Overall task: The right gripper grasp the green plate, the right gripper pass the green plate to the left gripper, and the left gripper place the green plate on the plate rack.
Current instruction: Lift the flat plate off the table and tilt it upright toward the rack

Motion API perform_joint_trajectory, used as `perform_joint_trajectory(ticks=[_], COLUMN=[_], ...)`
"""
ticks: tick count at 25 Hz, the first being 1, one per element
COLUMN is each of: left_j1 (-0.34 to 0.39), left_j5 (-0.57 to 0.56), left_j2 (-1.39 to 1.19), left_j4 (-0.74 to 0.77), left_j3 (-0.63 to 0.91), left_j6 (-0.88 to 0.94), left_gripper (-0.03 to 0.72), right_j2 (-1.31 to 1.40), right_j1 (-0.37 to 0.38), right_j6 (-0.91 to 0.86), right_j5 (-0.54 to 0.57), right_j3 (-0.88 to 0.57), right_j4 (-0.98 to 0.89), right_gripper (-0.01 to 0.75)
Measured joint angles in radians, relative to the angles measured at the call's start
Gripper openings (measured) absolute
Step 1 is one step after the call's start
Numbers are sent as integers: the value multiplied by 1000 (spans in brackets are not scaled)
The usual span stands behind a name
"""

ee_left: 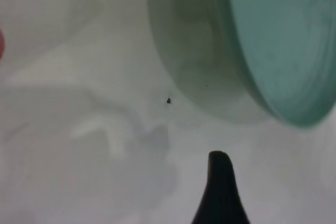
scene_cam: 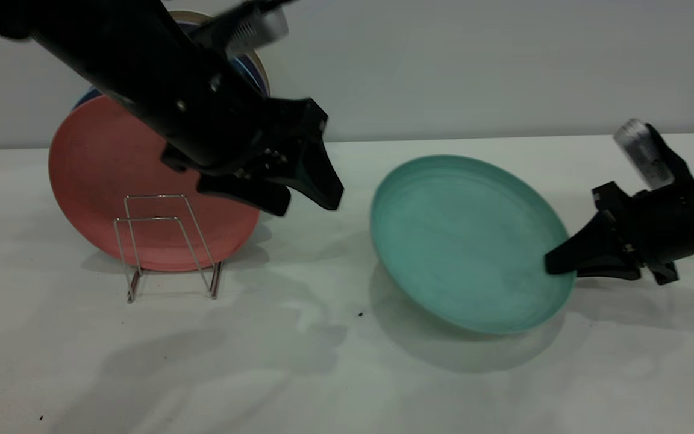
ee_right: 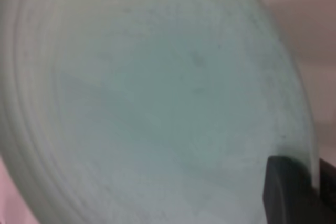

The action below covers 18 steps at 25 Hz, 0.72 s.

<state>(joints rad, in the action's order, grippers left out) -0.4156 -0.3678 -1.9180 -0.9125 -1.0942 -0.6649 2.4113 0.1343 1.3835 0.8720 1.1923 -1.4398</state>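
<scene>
Right gripper (scene_cam: 558, 264): pinches the rim of the green plate (scene_cam: 467, 241), which it holds tilted off the table.
Left gripper (scene_cam: 308, 202): fingers spread, empty, apart from the plate's far rim.
Done: step 1, the grasp.
Left: step 2, the handover, seems under way; step 3, racking.
Plate rack (scene_cam: 166, 241): beyond the left gripper, away from the green plate, front loops free, a pink plate (scene_cam: 100, 175) leaning behind them.
Surface: white table (scene_cam: 347, 374), a few dark specks.
Room: plain pale wall behind.
</scene>
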Motion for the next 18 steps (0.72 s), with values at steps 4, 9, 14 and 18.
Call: perform_joint_trajectory(ticks=[4, 9, 14, 18], left_j1=[0, -7, -7, -8], left_j5=[17, 27, 35, 41], left_j2=[-60, -112, -134, -137], left_j4=[-115, -202, -240, -308], left_j3=[-39, -61, -61, -61], left_j6=[-64, -149, -164, -175], left_gripper=[586, 586, 558, 373], right_j2=[-9, -48, -87, -90], right_j1=[-39, -68, -67, -89], right_j6=[22, 52, 60, 62], right_j5=[30, 58, 76, 79], right_j3=[0, 0, 0, 0], right_j4=[0, 0, -2, 12], right_gripper=[13, 13, 13, 13])
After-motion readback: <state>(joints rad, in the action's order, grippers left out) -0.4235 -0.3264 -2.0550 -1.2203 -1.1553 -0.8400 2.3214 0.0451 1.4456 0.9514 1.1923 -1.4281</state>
